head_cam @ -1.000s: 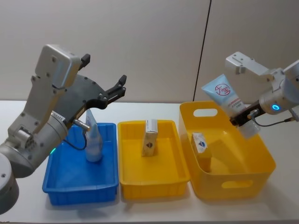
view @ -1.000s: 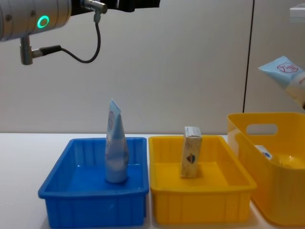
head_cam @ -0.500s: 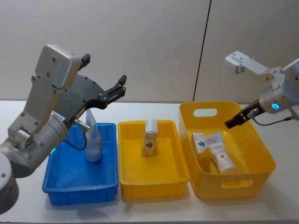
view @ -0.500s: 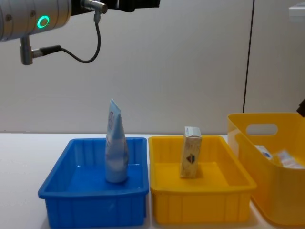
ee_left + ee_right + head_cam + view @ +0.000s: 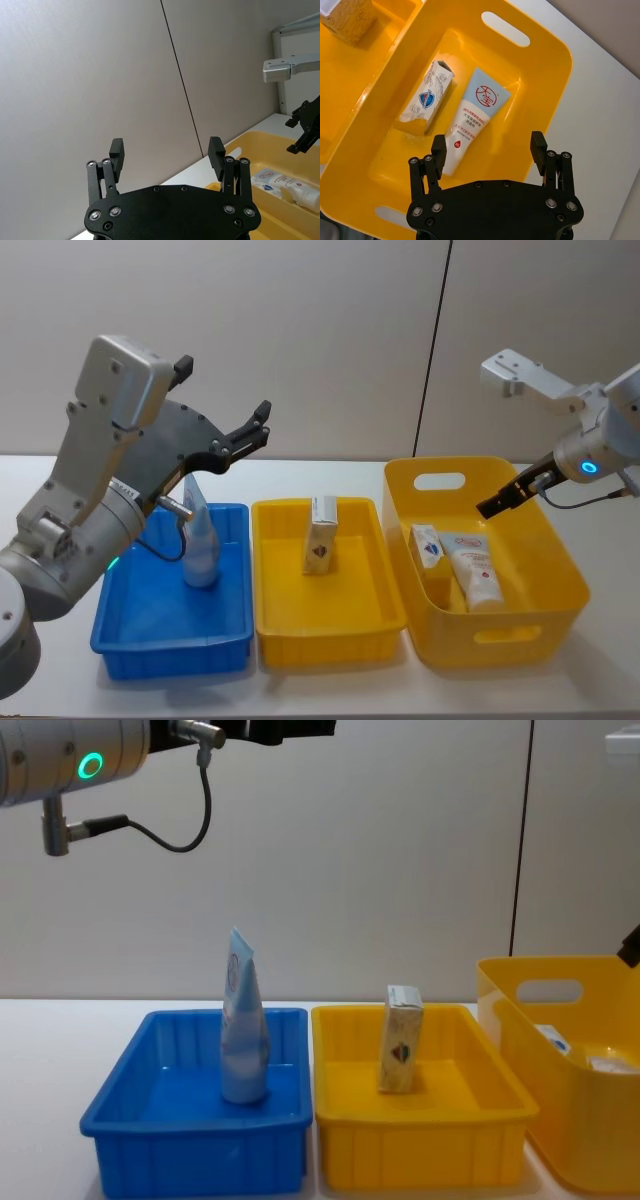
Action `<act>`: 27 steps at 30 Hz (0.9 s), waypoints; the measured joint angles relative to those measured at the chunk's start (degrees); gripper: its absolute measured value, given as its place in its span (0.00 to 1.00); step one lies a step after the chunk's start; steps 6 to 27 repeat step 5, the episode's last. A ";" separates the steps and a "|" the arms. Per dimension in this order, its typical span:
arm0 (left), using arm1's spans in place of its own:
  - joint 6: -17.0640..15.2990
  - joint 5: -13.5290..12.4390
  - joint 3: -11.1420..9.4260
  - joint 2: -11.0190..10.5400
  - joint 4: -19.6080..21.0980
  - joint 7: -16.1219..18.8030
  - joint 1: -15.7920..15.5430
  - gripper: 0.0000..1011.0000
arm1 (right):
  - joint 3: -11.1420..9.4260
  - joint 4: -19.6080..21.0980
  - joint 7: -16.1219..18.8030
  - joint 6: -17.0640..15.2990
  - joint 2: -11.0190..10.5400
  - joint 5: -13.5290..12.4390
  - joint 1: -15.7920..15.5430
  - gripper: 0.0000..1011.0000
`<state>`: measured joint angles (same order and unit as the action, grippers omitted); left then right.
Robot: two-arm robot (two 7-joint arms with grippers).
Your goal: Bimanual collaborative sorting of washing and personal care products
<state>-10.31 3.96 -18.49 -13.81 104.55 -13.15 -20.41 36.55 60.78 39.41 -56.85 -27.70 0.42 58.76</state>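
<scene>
Three containers stand in a row on the white table (image 5: pixel 40 480), and the yellow tray (image 5: pixel 327 632) in the middle serves as the landmark. Inside that yellow tray a cream carton (image 5: pixel 321 534) stands upright. Touching the yellow tray's left side is the blue tray (image 5: pixel 170 650), where a pale squeeze tube (image 5: pixel 199 535) stands on its cap with the flat crimped end up. Just right of the yellow tray sits the handled basket (image 5: pixel 520 625), holding a second carton (image 5: pixel 426 98) that leans, apparently propped against the basket's wall, and a second tube (image 5: pixel 473 118) lying flat beside it, the two close together and possibly touching at one end. The left gripper (image 5: pixel 238 442) hangs high above the blue tray, left of the yellow tray, its fingers (image 5: pixel 116 150) spread wide apart with nothing between them. The right gripper (image 5: pixel 497 505) hovers over the basket, up and to the right of the yellow tray, above the lying tube; its fingers (image 5: pixel 538 143) are likewise parted and empty.
</scene>
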 joint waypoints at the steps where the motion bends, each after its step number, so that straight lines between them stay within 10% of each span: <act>1: 0.00 0.00 0.00 0.00 0.00 0.00 0.00 0.99 | 0.00 -0.01 0.01 0.00 0.00 0.00 0.00 0.99; 27: 0.00 0.00 0.00 0.00 0.00 0.00 0.00 0.99 | 0.03 -0.02 0.03 0.00 0.00 0.01 0.03 0.99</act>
